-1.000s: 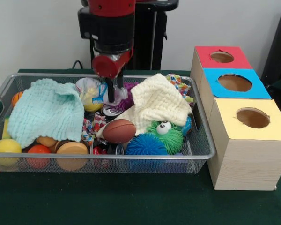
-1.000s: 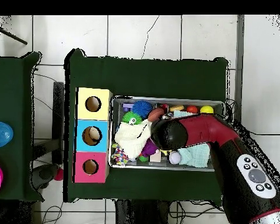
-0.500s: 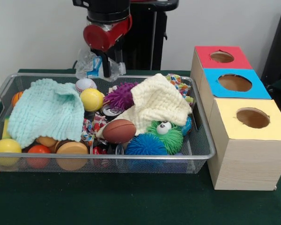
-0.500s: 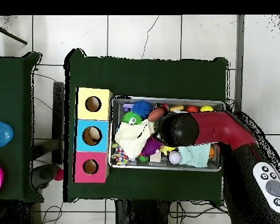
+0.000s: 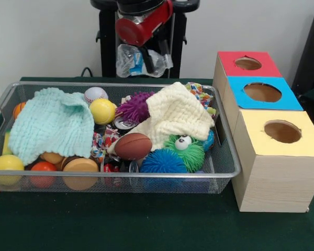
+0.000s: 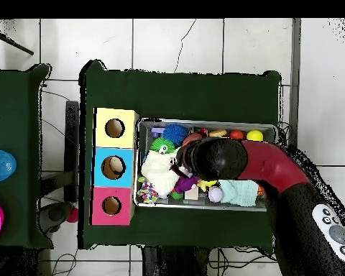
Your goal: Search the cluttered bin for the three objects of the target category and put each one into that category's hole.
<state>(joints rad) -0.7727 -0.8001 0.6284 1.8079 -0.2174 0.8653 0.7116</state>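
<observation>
Front view, left to right: the wire bin (image 5: 226,157) sits on the green table (image 5: 146,225) and it's pretty stuffed. At the left end there's a yellow ball (image 5: 7,166) and an orange ball (image 5: 43,171) against the near wall, with a mint green knitted cloth (image 5: 51,123) draped over that whole side. A tan round thing (image 5: 80,172) sits just right of the orange ball.

Further along there's a small baseball (image 5: 96,94) at the back and a yellow ball (image 5: 102,111) right beside it. Then a purple spiky ball (image 5: 136,106), a can top (image 5: 125,124), and a little brown football (image 5: 133,146) near the middle. A blue spiky ball (image 5: 163,161) is up against the near wall, touching a green fuzzy toy with googly eyes (image 5: 185,149). A cream knitted cloth (image 5: 178,114) is heaped over the right half.

Above the bin's back edge, the gripper (image 5: 146,55) hangs well clear of the clutter, fingers clamped on a crumpled clear plastic bottle (image 5: 141,60) with a blue label. So the bottle's up in the air, not in the bin.

Right of the bin is the wooden box with the three holes: red panel (image 5: 247,63) at the back, blue panel (image 5: 263,92) in the middle, yellow panel (image 5: 280,132) nearest.
</observation>
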